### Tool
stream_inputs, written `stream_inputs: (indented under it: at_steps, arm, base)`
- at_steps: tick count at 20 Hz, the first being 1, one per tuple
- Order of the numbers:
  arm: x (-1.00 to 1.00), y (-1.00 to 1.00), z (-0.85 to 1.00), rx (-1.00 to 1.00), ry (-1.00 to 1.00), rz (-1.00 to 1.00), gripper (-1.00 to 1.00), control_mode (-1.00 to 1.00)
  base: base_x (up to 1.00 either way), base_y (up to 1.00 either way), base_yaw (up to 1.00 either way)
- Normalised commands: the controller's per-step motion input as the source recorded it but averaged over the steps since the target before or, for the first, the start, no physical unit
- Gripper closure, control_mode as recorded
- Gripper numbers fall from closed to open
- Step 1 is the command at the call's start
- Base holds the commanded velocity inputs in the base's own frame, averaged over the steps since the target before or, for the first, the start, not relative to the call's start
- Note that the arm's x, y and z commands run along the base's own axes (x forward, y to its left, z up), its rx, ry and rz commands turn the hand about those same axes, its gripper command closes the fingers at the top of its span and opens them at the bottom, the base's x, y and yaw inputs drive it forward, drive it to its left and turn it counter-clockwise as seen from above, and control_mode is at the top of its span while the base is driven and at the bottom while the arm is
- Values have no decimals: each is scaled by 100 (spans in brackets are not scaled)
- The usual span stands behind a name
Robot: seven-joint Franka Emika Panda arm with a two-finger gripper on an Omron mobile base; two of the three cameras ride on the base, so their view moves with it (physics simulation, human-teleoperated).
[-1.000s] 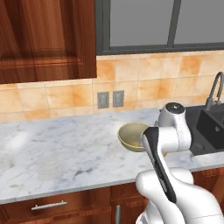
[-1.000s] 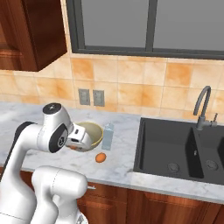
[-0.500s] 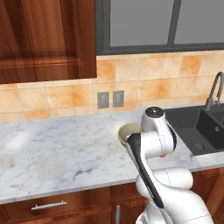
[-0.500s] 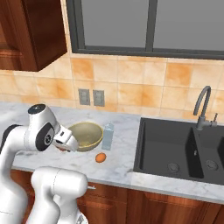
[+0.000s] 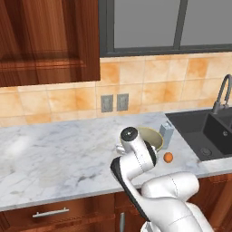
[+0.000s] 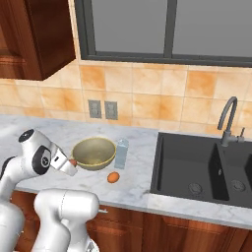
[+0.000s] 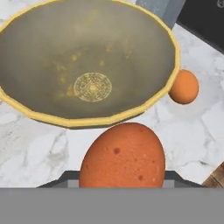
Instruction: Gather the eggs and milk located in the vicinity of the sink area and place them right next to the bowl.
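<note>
In the left base view the white arm bends low over the marble counter point(image 5: 54, 158), its wrist in front of the olive-gold bowl point(image 5: 152, 137); a pale milk carton point(image 5: 166, 134) stands just right of the bowl, and one orange-brown egg point(image 5: 168, 157) lies on the counter in front of the carton, left of the dark sink point(image 5: 206, 131). In the right base view the gripper point(image 6: 72, 163) sits at the bowl's point(image 6: 93, 152) near left rim with a small orange spot at its tip, probably a held egg, though it is too small to be sure. The carton point(image 6: 121, 153) touches or nearly touches the bowl's right side, the loose egg point(image 6: 113, 177) lies just before them, and the sink point(image 6: 206, 167) with its gooseneck faucet point(image 6: 227, 118) lies to the right. In the hand view a large speckled egg point(image 7: 122, 157) sits clamped between the fingers, just short of the bowl's rim point(image 7: 87, 118); the second egg point(image 7: 183, 86) lies beside the bowl, the carton's corner point(image 7: 162, 8) beyond it.
</note>
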Motion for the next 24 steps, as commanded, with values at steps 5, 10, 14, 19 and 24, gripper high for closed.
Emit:
stream_inputs:
  at_steps: [5, 10, 14, 19, 24]
  arm:
    - [41, 8, -45, 0, -19, -13, 100, -100]
    - [9, 0, -49, 0, 1, -19, 100, -100]
    - [43, 0, -58, -8, 0, -22, 100, -100]
    - [34, 0, -1, -5, 1, -17, 100, -100]
    - [22, 0, 12, 0, 13, -3, 100, -100]
  base:
    - [0, 0, 0]
    - [0, 0, 0]
    - [0, 0, 0]
    - [0, 0, 0]
    - [0, 0, 0]
